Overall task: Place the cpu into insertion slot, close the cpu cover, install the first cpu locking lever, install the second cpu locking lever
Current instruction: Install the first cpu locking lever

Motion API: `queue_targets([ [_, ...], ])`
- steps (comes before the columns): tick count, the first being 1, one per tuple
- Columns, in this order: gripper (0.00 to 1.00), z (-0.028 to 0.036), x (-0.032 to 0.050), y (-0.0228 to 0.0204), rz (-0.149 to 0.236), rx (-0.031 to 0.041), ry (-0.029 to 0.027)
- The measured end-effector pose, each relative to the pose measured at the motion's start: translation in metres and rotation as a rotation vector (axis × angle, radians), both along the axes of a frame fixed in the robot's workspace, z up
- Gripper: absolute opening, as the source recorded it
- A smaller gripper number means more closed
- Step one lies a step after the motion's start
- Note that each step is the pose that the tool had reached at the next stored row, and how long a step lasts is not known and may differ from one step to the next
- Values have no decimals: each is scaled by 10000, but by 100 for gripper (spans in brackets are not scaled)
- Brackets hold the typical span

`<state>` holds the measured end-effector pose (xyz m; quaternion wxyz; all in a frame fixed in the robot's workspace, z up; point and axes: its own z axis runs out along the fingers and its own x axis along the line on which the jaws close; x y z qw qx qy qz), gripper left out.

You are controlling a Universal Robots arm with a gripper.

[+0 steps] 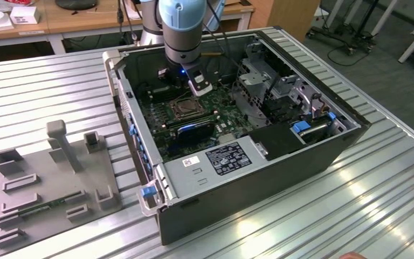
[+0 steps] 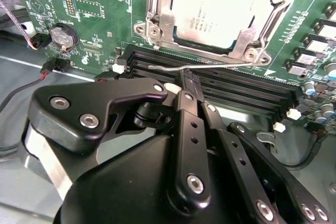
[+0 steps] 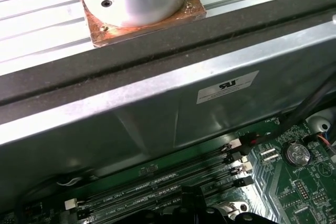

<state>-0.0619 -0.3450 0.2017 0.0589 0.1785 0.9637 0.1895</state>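
Fingers of the gripper (image 2: 186,80) are drawn together in the second wrist view, their black tips pinched on a thin silvery locking lever (image 2: 173,68) that lies along the edge of the black memory slots (image 2: 236,85). Just beyond it on the green circuit board (image 2: 94,9), the cpu (image 2: 212,6) sits in the insertion slot (image 2: 157,27) with the cpu cover (image 2: 268,1) closed flat around its metal top. In the exterior view the arm (image 1: 181,32) reaches down into the open computer case (image 1: 264,178), beside the socket.
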Motion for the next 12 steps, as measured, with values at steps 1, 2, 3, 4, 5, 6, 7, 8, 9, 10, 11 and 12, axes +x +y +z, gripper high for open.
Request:
queue_targets([
  [1, 11, -1, 5, 0, 1, 1, -1],
  [2, 11, -1, 7, 0, 1, 1, -1],
  [3, 11, -1, 9, -1, -1, 1, -1],
  [4, 11, -1, 10, -1, -2, 1, -1],
  [5, 11, -1, 11, -1, -2, 1, -2],
  [6, 11, -1, 11, -2, -1, 1, -1],
  [7, 11, -1, 11, -4, -2, 1, -1],
  [8, 11, -1, 11, -6, -3, 1, -1],
  [9, 11, -1, 11, -9, -3, 1, -1],
  [10, 11, -1, 11, -10, -4, 2, -2],
  [11, 11, -2, 11, -13, -7, 0, -1],
  [12, 11, -5, 13, -16, -8, 1, -1],
])
